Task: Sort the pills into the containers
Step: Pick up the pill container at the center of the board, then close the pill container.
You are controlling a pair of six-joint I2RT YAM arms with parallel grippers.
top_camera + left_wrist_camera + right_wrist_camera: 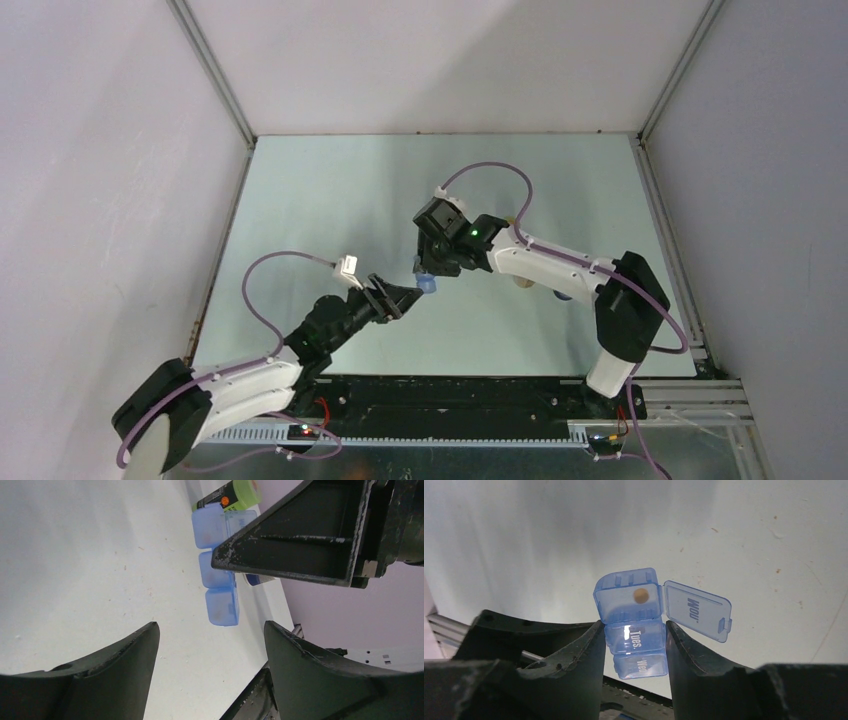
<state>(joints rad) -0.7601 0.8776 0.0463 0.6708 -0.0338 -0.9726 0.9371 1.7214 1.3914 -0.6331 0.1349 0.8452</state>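
The right gripper pinches the translucent blue plastic pill organiser strip across its Tuesday cell, near the middle of the pale table, a sound hold since it looks light, stiff and slick, its open Monday lid flimsy.

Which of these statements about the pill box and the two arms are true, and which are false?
1. The Mon lid of the pill box is open. True.
2. The Mon compartment is empty. False: one round tan pill lies in it.
3. The right jaws clamp the pill box at the Tues compartment. True.
4. The left jaws hold a pill. False: they stand open with nothing between them.
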